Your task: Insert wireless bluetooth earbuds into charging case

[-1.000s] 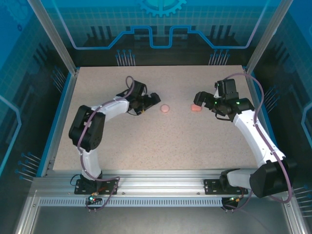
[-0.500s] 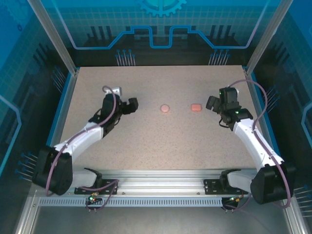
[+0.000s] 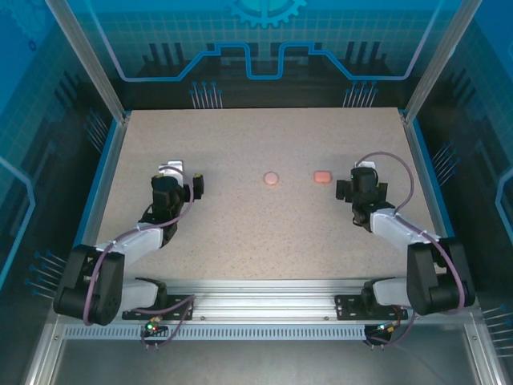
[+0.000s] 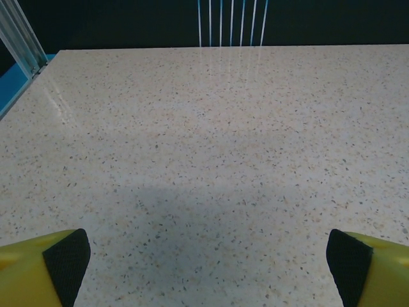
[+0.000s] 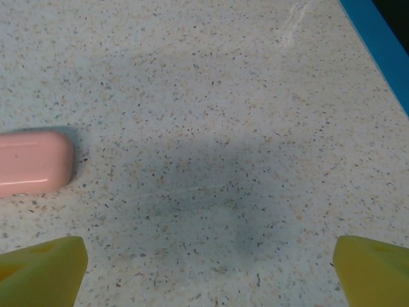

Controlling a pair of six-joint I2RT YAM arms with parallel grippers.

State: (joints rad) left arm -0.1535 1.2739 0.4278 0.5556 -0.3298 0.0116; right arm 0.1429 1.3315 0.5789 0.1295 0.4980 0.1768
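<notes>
While left tool (image 4: 204,259) and right tool (image 5: 208,256) gape, pink cases (image 3: 272,179) (image 3: 323,176) sit well clear of table edges (image 3: 264,114).

The left arm (image 3: 128,241) lay folded low at the lower left of the overhead view, its forearm rising toward centre-left. The left gripper (image 3: 195,185) held its jaws spread wide and empty. The right arm (image 3: 401,233) mirrored this at lower right. The right gripper (image 3: 358,178) likewise gaped, holding nothing. Yellow fingers (image 4: 38,268) occupied the wrist views' lower corners.

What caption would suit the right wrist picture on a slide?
Open right end effector over the speckled table, a pink case lying at left.
</notes>
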